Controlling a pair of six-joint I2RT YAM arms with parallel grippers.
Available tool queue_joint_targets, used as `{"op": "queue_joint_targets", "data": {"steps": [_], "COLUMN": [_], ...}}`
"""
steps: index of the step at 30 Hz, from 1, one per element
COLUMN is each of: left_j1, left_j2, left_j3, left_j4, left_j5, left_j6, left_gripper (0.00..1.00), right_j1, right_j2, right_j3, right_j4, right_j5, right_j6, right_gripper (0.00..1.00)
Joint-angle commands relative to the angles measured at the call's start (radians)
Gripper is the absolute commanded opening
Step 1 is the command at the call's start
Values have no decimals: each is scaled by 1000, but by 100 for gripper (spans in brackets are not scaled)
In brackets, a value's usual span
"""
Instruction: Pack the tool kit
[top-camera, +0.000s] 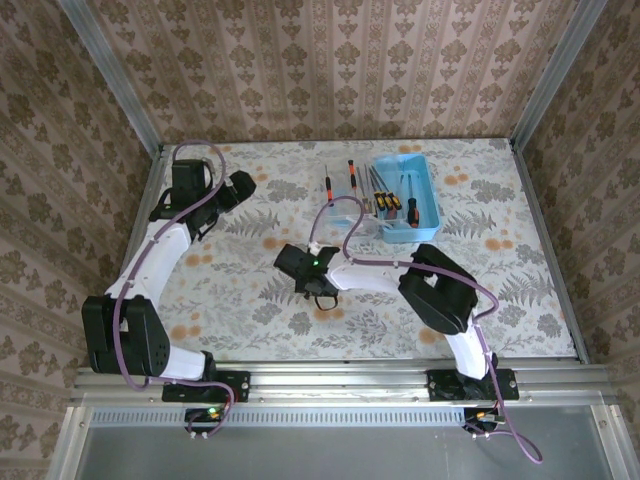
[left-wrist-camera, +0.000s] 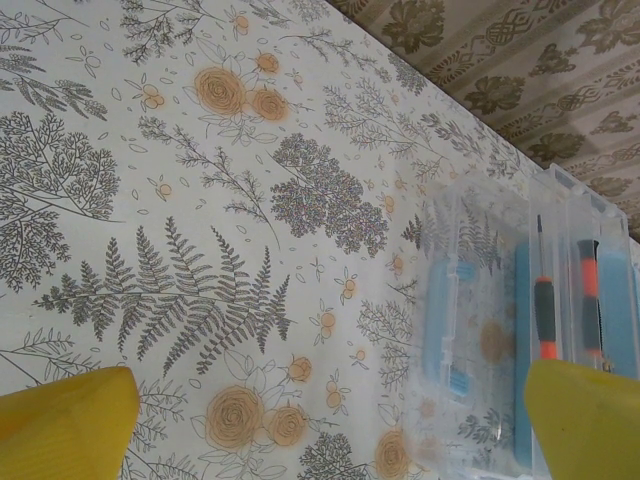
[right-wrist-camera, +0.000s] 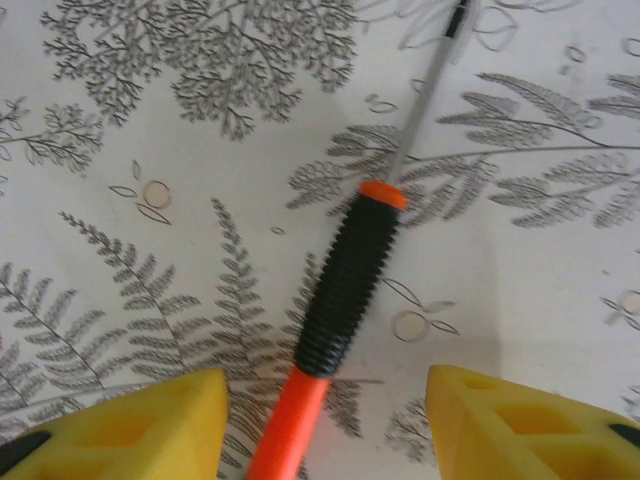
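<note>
A screwdriver (right-wrist-camera: 345, 285) with a black ribbed grip, orange handle and thin steel shaft lies flat on the floral table. It sits between the yellow fingers (right-wrist-camera: 150, 420) of my right gripper (right-wrist-camera: 327, 395), which hangs open just above it, its jaws clear of the handle on both sides. In the top view this right gripper (top-camera: 297, 262) is over the middle of the table. The tool kit case stands at the back: a blue tray (top-camera: 428, 205) holding several screwdrivers (top-camera: 410, 210), and beside it a clear lid (top-camera: 342, 212). My left gripper (top-camera: 243, 186) is open and empty, left of the case.
From the left wrist, the clear lid (left-wrist-camera: 480, 290) and two orange-and-black screwdrivers (left-wrist-camera: 545, 315) sit ahead to the right of the left gripper (left-wrist-camera: 325, 400). Patterned walls and metal posts (top-camera: 115, 85) enclose the table. Open table lies left of and in front of the case.
</note>
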Motion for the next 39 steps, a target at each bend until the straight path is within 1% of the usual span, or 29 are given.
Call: {"op": "queue_joint_targets", "data": {"steps": [1, 4, 7, 12, 14, 15, 18, 20, 22, 25, 29, 34, 39], "left_j1": [-9, -12, -12, -13, -13, -13, -15, -17, -22, -27, -45, -86, -147], "left_j2": [8, 1, -5, -7, -9, -9, -10, -10, -10, -12, -22, -12, 16], "left_j3": [6, 6, 6, 7, 7, 7, 6, 6, 6, 9, 7, 7, 16], "left_j4": [4, 7, 7, 10, 12, 13, 13, 13, 14, 14, 20, 18, 8], "left_j5": [9, 12, 14, 20, 25, 27, 30, 30, 30, 38, 43, 33, 33], "left_j6": [-2, -3, -5, -8, -9, -11, -13, -12, -11, -14, -11, 5, 26], "left_gripper": [100, 100, 100, 100, 100, 100, 100, 100, 100, 100, 100, 100, 100], "right_j1": [-4, -15, -18, -16, -15, -15, -12, -7, 6, 38, 83, 98, 90], "right_j2": [33, 43, 37, 0, -28, -45, -98, -138, -178, -203, -263, -383, -507], "right_j3": [38, 32, 9, -30, -63, -83, -138, -178, -223, -219, -243, -279, -252], "right_j4": [-46, -44, -33, -13, 4, 14, 17, 60, 120, 84, 58, 27, -89], "right_j5": [75, 65, 63, 50, 48, 47, 50, 35, 1, -14, 16, 57, 111], "right_j6": [35, 34, 37, 15, 13, 13, 11, -1, -45, -101, -137, -158, -237], "right_gripper": [49, 41, 25, 16, 13, 10, 10, 10, 10, 11, 11, 11, 12]}}
